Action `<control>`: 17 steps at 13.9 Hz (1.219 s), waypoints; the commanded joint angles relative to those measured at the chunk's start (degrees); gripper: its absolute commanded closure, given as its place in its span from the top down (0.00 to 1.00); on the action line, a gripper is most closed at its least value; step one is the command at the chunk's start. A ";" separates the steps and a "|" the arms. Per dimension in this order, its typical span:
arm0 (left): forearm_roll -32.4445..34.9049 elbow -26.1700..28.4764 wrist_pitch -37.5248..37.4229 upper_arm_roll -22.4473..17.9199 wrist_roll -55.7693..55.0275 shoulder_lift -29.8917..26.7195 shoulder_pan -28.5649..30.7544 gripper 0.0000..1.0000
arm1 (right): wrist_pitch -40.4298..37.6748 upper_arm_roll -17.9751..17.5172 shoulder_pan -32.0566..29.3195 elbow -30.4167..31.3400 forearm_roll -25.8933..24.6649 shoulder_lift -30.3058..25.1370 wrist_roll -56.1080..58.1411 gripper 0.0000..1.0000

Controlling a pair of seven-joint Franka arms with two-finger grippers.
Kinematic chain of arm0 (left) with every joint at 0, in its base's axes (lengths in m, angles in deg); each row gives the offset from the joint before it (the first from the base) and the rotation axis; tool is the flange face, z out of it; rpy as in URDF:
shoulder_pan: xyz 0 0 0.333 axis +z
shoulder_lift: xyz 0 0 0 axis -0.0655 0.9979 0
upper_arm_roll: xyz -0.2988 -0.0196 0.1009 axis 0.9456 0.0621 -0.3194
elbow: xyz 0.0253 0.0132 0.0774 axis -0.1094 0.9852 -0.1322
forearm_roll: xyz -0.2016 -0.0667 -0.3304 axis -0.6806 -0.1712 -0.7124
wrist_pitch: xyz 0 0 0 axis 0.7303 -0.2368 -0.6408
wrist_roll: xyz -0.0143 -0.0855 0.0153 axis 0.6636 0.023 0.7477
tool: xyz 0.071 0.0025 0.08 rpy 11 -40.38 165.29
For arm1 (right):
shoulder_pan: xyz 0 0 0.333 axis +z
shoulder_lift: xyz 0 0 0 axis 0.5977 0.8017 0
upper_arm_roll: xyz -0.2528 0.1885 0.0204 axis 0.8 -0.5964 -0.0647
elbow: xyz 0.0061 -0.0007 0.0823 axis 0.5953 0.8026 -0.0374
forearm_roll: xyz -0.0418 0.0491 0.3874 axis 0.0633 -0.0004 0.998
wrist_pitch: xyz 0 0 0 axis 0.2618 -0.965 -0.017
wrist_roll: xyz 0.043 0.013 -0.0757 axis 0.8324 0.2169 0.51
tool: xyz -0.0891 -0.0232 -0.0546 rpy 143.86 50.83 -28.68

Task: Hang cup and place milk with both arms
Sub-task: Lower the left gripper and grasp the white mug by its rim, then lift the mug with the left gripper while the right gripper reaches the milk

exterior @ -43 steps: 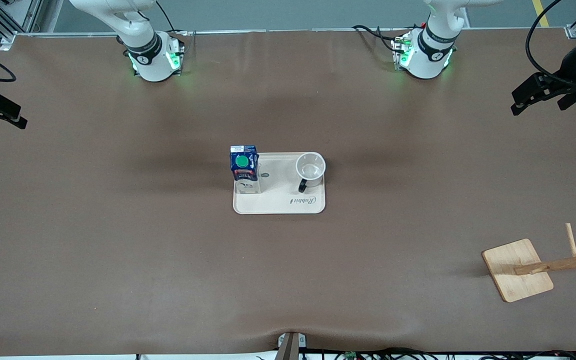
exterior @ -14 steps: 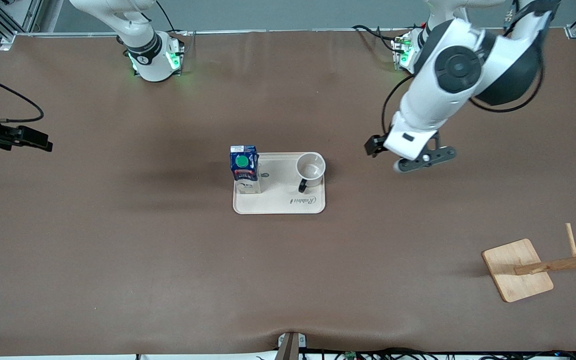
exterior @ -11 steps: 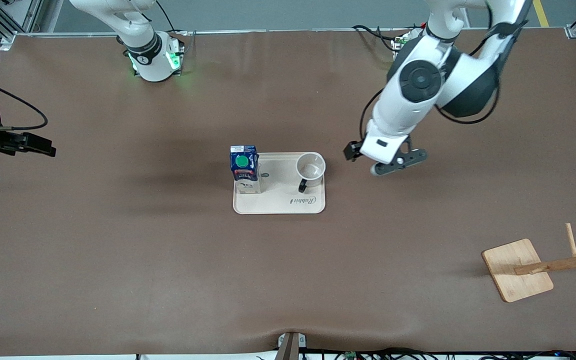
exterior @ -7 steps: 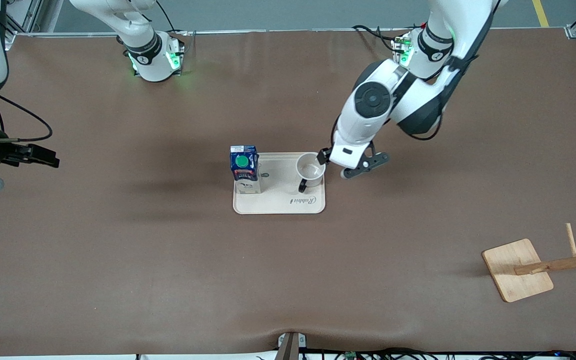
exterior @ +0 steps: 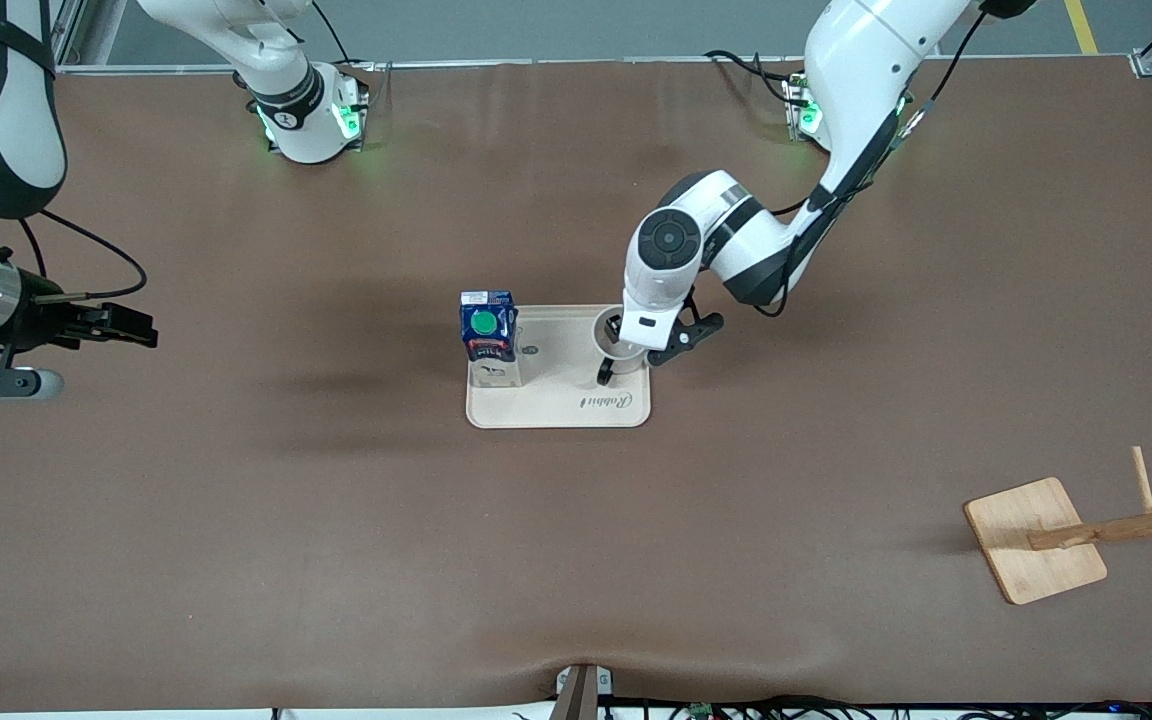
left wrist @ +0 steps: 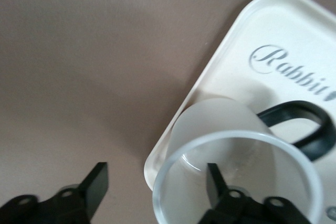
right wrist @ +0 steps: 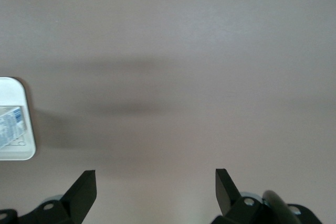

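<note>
Brown table [exterior: 336,520], cup [left wrist: 231,166] rim between left gripper [left wrist: 157,192] fingers

Right hand [right wrist: 155,192] fingers spread over brown table [right wrist: 184,51], tray [right wrist: 21,150] corner

From my front view the left tool [exterior: 636,338] covers part of the cup [exterior: 609,345]; the wooden rack [exterior: 1126,527] runs off the edge.
</note>
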 commanded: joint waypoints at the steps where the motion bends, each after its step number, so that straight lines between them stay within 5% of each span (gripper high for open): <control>1: 1.49 -1.12 0.04 -0.11 -2.08 0.35 -0.39 0.13 | -0.85 0.24 -0.03 -0.95 1.63 0.87 -0.03 1.00; 2: 1.49 -1.55 0.04 -0.02 -2.17 0.26 -0.39 0.00 | -0.85 0.24 -0.03 -0.68 1.63 0.87 -0.11 1.00; 9: 2.18 -4.28 -1.62 -0.11 -1.11 -0.70 -0.31 0.00 | -4.27 0.24 2.33 1.77 8.93 0.61 -11.97 1.00; 17: 6.93 -17.37 -21.13 -0.72 7.39 -7.72 4.41 0.00 | -2.18 0.16 14.28 2.04 10.06 0.52 -26.47 1.00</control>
